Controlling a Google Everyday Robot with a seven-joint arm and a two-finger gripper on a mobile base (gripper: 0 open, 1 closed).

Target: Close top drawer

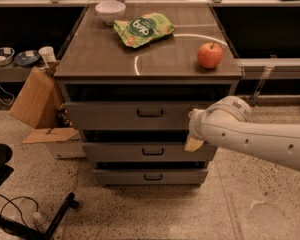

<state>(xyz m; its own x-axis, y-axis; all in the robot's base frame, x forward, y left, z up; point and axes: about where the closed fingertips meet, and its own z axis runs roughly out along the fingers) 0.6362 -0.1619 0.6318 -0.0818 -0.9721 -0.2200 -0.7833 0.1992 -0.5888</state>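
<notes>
At centre right, the jaws, opening not discernible, hang by the right end of the top drawer (105, 116); pushing off-centre could skew and jam it.

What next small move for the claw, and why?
Probably push the top drawer inward with the claw. The drawer stands pulled out, a dark gap showing under the cabinet top, and the claw sits at the right end of its front.
</notes>
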